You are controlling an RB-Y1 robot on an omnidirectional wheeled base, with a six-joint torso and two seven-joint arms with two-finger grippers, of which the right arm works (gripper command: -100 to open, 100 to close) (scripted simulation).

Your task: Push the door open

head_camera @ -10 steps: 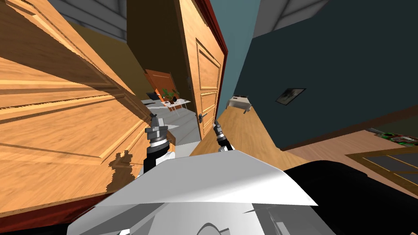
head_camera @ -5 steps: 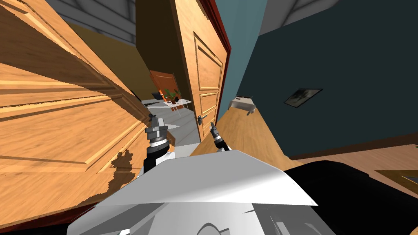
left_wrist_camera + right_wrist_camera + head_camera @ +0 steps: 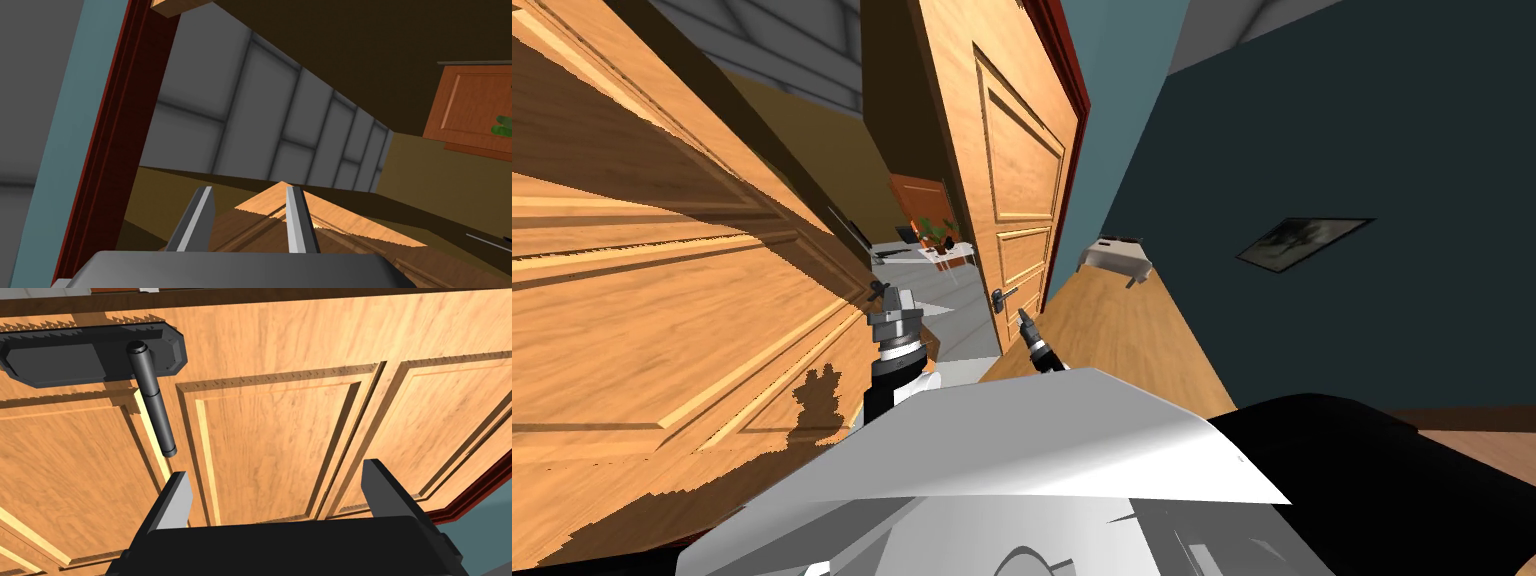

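Pushing this door (image 3: 280,413) wider is a job for the flat of the wood, not for the handle (image 3: 152,413). Your right gripper (image 3: 276,469) faces the wooden leaf close up, its two fingers spread wide with nothing between them. The dark lever hangs just beside one fingertip. In the head view the door stands ajar on your right, and the gap beside it gives onto a room with a white table (image 3: 942,255). Judging from that, the latch is already free, so you need no grasp.

Aim the fingertips at the plain strip near the handle, toward the free edge, where leverage should be best. Stay off the lever so a finger does not snag on it. Push slowly along the door's swing and let the base follow, since the arm alone will likely run out of reach.

Your left gripper (image 3: 248,190) holds nothing, its fingers a narrow gap apart, just over the other wooden panel (image 3: 662,300) on your left. Mind that it does not scrape there.
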